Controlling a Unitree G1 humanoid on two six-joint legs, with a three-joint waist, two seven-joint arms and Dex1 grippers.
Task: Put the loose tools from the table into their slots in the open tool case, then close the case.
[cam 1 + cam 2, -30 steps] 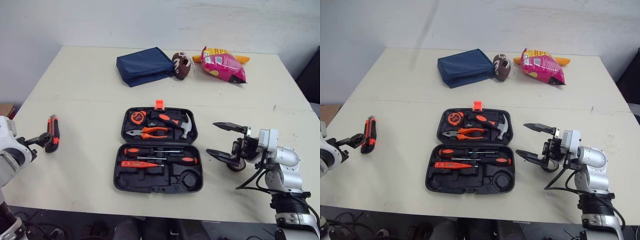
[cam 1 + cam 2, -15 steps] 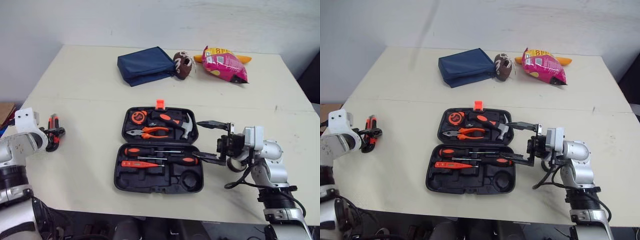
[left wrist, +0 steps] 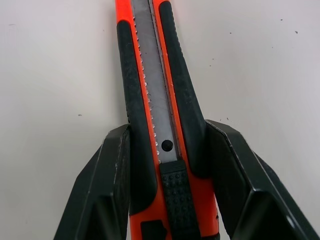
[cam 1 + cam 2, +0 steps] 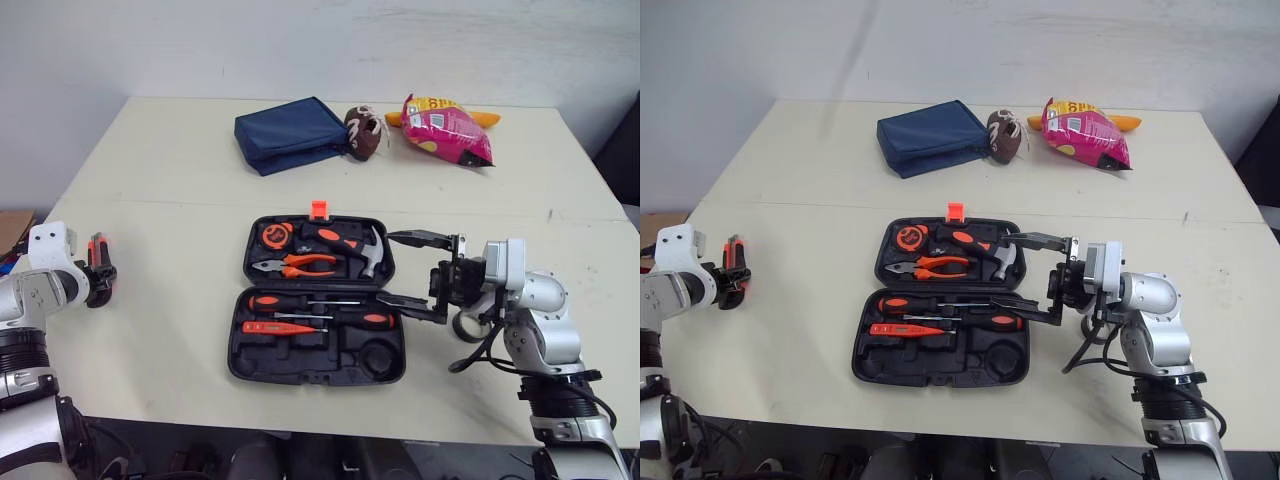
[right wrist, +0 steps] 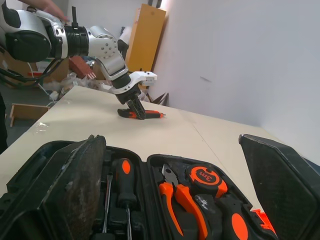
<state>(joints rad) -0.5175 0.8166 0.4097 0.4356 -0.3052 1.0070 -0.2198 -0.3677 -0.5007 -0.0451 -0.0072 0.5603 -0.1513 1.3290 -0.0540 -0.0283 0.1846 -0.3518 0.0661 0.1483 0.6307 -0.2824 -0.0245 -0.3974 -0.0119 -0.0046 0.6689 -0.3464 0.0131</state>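
The left pincer [image 3: 167, 135] squeezes the knife [image 3: 150, 60], which lies at 9 o'clock from the case [image 4: 236, 300]. The right pincer [image 4: 386, 268] is wide open at 3 o'clock. Next job, I think: lift the knife over to its slot.

Head stereo over tool case [image 4: 316, 300], wrist cameras close

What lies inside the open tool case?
In the tool case: tape measure, pliers, hammer, screwdrivers, orange tester pen. The right gripper hides part of its right edge.

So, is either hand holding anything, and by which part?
The left hand clamps the utility knife by its black side grips; the right hand is empty.
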